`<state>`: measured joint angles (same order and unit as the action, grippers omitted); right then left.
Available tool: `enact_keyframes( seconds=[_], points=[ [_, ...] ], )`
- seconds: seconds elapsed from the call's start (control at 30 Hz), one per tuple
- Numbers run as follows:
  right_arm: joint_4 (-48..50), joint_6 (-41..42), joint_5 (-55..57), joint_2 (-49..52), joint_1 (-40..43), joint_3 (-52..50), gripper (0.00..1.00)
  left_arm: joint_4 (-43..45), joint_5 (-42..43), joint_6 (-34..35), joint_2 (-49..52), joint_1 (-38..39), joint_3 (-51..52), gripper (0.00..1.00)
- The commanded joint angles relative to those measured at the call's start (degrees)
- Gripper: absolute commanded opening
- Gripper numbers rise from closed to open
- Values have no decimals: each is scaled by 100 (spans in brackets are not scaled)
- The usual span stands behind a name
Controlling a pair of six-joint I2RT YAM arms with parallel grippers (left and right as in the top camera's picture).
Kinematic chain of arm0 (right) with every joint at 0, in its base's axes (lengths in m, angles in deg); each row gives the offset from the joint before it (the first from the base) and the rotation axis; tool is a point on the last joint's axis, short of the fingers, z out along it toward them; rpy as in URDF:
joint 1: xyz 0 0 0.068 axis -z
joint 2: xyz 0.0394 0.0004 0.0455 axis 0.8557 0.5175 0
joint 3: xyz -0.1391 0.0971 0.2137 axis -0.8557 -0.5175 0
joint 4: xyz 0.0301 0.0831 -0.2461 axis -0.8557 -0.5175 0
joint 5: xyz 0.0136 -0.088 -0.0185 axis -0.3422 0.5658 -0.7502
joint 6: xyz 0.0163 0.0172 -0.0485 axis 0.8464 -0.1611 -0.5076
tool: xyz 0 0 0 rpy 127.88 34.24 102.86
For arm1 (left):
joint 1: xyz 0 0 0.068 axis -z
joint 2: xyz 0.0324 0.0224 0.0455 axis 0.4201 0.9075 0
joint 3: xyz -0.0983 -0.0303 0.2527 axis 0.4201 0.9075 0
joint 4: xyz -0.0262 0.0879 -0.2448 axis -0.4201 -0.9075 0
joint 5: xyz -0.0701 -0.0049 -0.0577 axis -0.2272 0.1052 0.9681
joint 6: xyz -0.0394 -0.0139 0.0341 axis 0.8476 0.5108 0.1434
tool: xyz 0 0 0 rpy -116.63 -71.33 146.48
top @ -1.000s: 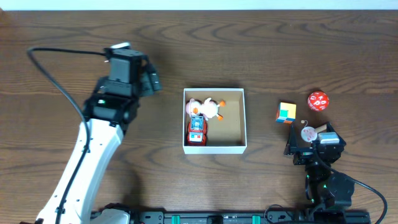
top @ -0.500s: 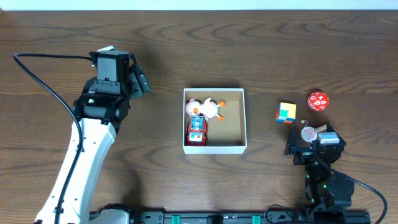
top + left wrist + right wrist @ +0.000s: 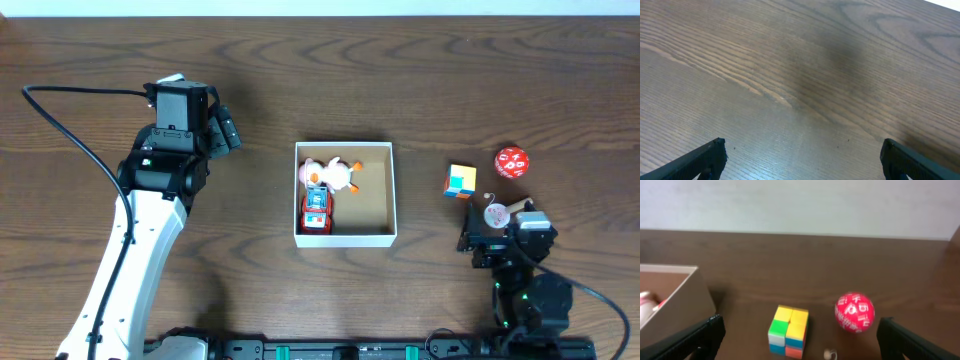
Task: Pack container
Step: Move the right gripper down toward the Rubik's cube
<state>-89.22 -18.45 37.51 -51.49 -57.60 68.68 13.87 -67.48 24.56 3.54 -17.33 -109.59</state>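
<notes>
Left gripper (image 3: 802,152), right gripper (image 3: 799,330) spread empty; cube (image 3: 461,181), red ball (image 3: 511,161), perhaps a disc (image 3: 495,214) right of container (image 3: 345,237)

A robotics lab bench: a wood-grain table (image 3: 420,60), a plain pale wall (image 3: 790,205) behind the table, a black cable (image 3: 90,90) trailing over the table, a black mounting rail (image 3: 350,350) along the table's near edge.

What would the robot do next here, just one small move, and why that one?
Probably the right gripper should ease forward toward the colourful cube. Its jaws are open and empty, the cube sits just ahead between them, outside the container, and nearer than the red ball. The left gripper hangs far off, beyond the container.
</notes>
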Motion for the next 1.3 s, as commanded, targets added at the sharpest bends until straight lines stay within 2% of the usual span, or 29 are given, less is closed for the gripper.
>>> enact_keyframes(
  seconds=[0.0, 0.27, 0.5, 0.8, 0.87, 1.27],
  points=[
    [-446, 205, 402, 503, -50, 1032, 99, -9, -70, 74, -72, -22, -175, 98],
    [-2492, 723, 116, 3060, -50, 3620, 99, -9, -70, 74, -72, -22, -175, 98],
    [-3768, 723, -133, 4935, -50, 5121, 99, -9, -70, 74, -72, -22, -175, 98],
    [-3821, 610, 55, 6137, -52, 5228, 99, -9, -70, 74, -72, -22, -175, 98],
    [-3770, 249, -120, 6389, -70, 5204, 99, -9, -70, 74, -72, -22, -175, 98],
    [-3018, -26, 13, 8424, -236, 5204, 99, -9, -70, 74, -72, -22, -175, 98]
  ],
)
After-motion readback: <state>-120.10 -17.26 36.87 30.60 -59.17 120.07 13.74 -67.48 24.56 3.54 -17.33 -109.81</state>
